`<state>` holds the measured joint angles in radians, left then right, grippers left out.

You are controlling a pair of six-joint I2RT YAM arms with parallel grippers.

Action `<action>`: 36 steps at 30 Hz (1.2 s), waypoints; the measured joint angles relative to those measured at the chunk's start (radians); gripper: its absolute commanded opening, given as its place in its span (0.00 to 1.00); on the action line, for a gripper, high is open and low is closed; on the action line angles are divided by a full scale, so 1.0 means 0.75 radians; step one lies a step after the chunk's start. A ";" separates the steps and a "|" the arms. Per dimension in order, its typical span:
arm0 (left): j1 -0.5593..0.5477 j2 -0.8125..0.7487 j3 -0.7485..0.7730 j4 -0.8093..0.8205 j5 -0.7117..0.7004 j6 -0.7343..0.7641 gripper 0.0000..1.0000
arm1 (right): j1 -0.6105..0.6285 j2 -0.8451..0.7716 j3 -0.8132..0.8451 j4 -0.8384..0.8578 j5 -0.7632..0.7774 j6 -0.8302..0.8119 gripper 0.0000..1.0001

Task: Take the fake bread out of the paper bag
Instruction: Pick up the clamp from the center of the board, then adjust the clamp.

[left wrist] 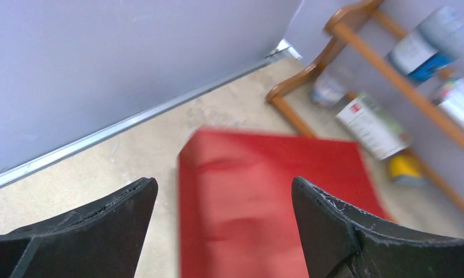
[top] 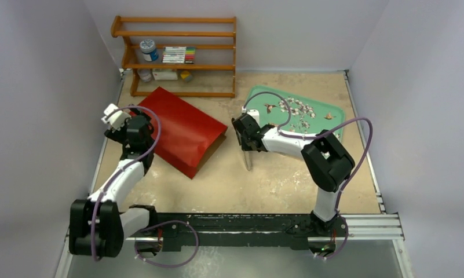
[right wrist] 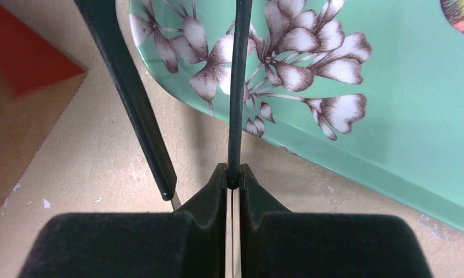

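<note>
The red paper bag [top: 180, 130] lies flat at the left middle of the table, its brown-lined mouth [top: 215, 147] facing right. No fake bread shows in any view. My left gripper [left wrist: 223, 185] is open and empty, hovering over the bag's closed end [left wrist: 258, 197]. My right gripper [right wrist: 233, 174] sits between the bag and the tray. It is shut on one thin black arm of a pair of tongs [right wrist: 239, 87]. The tongs' other arm [right wrist: 131, 98] splays free to the left, outside the jaws. From above, the tongs [top: 249, 159] hang down below that gripper [top: 244, 130].
A green flower-patterned tray [top: 319, 104] lies at the back right, its edge [right wrist: 403, 104] just beyond the right gripper. A wooden shelf [top: 177, 58] with jars and boxes stands against the back wall, close behind the bag. Walls close off the left, back and right.
</note>
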<state>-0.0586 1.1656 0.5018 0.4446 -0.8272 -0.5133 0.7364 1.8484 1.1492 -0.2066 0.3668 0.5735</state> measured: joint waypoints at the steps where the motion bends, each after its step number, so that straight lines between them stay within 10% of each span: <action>1: 0.001 -0.043 0.046 -0.075 0.007 -0.040 0.86 | -0.002 -0.005 -0.004 0.003 0.000 -0.006 0.01; 11: -0.044 -0.381 0.331 -0.637 0.247 -0.209 0.86 | -0.004 -0.253 -0.041 0.002 0.011 -0.070 0.00; 36: -0.614 0.453 1.221 -1.289 0.621 -0.434 0.76 | 0.191 -0.338 0.102 0.012 0.083 -0.188 0.00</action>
<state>-0.5194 1.5051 1.4174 -0.5224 -0.3618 -0.8387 0.8795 1.5951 1.2259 -0.1974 0.4294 0.4328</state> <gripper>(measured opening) 0.768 0.060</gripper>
